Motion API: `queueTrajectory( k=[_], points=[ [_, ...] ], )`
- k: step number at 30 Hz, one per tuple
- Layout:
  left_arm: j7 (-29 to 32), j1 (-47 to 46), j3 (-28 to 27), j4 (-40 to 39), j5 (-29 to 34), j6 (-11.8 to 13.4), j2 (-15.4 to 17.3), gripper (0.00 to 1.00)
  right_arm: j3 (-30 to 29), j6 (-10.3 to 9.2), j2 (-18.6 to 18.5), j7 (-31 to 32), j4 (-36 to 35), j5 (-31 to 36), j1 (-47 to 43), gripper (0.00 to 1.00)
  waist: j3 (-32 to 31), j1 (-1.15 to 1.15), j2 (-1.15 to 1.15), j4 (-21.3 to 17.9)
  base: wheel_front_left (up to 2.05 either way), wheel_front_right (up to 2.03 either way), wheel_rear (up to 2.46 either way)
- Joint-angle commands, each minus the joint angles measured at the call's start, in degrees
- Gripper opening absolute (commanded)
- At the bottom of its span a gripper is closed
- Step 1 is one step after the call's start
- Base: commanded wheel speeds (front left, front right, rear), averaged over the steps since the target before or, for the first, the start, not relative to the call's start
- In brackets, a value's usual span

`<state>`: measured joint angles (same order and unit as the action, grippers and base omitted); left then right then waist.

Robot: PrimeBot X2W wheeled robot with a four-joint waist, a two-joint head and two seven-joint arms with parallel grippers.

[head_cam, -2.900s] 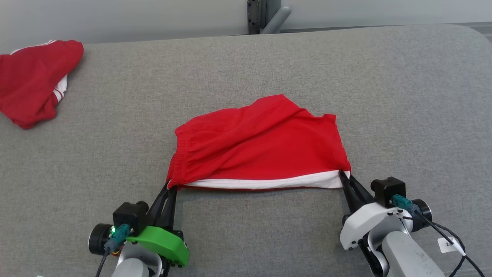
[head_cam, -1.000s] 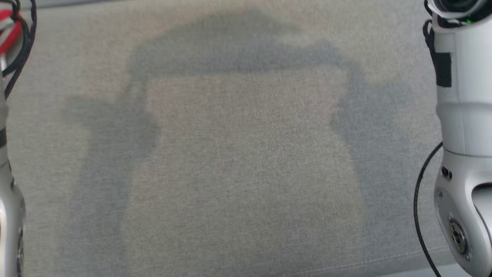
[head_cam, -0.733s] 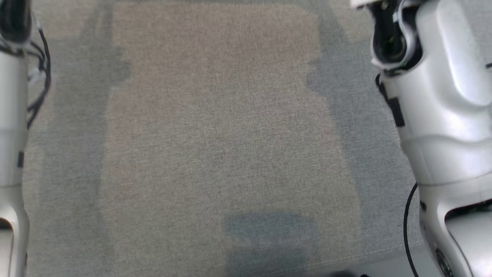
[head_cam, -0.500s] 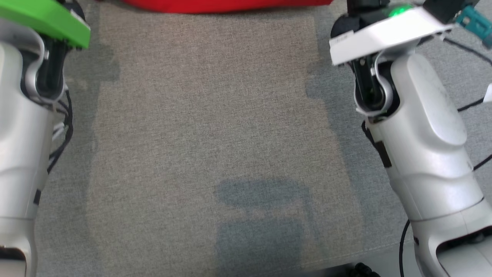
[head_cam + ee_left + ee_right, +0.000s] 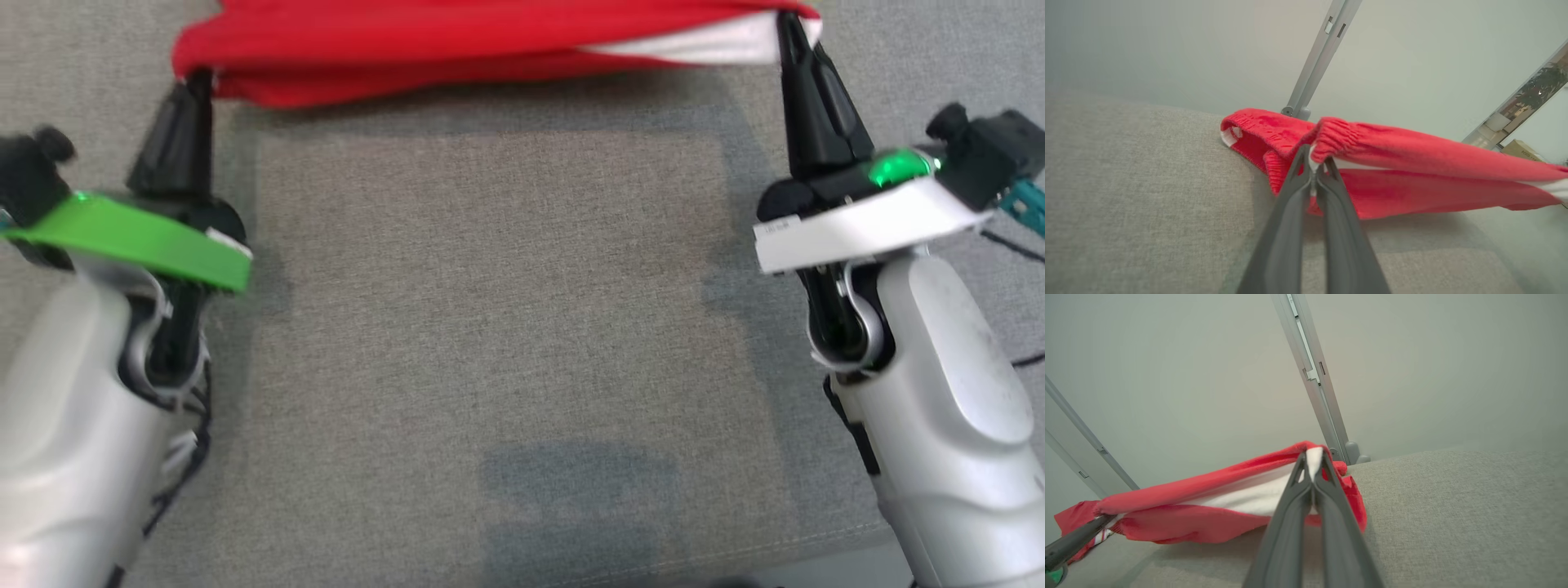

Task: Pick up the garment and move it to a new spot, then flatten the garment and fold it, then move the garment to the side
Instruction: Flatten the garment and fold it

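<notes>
Right now the garment (image 5: 457, 49) — red shorts with a white band — hangs stretched between the two grippers over the gray surface (image 5: 490, 310), well short of its far edge. The left gripper (image 5: 198, 82) has its fingers pressed together on the gathered elastic waistband at the garment's left end. In the left wrist view a fold of red cloth bulges over the fingertips. The right gripper (image 5: 786, 24) is likewise pinched tight on the opposite end, on the white band (the cloth pokes out just past the tips). Between the two grips the top edge runs nearly taut. A lower layer sags toward the surface and casts a shadow on it — whether it touches there I cannot tell. Behind the far edge a metal post (image 5: 1314, 379) rises against a pale wall (image 5: 1167, 375). The left forearm (image 5: 57, 425) and right forearm (image 5: 947, 392) reach in from the near edge.
</notes>
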<state>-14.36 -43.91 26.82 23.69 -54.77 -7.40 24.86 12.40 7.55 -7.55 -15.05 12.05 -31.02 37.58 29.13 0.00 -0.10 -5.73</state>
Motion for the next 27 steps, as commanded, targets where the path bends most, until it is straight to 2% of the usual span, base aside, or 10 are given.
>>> queueTrajectory(
  k=[1, 9, 14, 19, 23, 27],
  points=[
    [-0.69, 4.07, -0.68, -1.41, -0.19, -0.06, -0.59, 0.0, -1.36, -0.12, -0.87, -0.2, -1.44, 0.94, -3.66, 0.0, -2.07, 0.0, 0.1, 1.49, 0.0, 0.0, 0.0],
    [-0.88, 19.7, -6.66, -6.77, 5.05, 0.07, -6.57, 0.0, -4.25, -0.13, -0.84, -0.21, -5.72, -0.07, -17.72, 0.0, -8.05, 0.0, 0.1, 2.98, 0.0, 0.0, 0.0],
    [-0.89, 27.54, -9.34, -9.29, 7.93, 0.07, -9.22, 0.0, -6.06, -0.17, -0.39, -0.22, -8.28, -0.74, -24.82, 0.0, -11.29, 0.0, 0.1, 2.87, 0.0, 0.0, 0.0],
    [-0.91, 37.71, -12.71, -13.11, 9.09, 0.08, -13.44, 0.0, -6.89, -0.18, -0.23, -0.26, -11.19, -1.38, -34.02, 0.0, -16.53, 0.0, 0.1, 2.19, 0.0, 0.0, 0.0],
    [-0.9, 43.75, -13.65, -16.09, 10.19, 0.08, -14.91, 0.0, -6.86, -0.18, -0.29, -0.26, -12.92, -1.6, -39.04, 0.0, -19.76, 0.0, 0.1, 1.8, 0.0, 0.0, 0.0],
    [-0.91, 48.64, -13.92, -18.68, 10.96, 0.08, -14.96, 0.0, -6.8, -0.18, -0.08, -0.26, -14.45, -2.02, -43.16, 0.0, -21.68, 0.0, 0.1, 1.5, 0.0, 0.0, 0.0]
  ],
)
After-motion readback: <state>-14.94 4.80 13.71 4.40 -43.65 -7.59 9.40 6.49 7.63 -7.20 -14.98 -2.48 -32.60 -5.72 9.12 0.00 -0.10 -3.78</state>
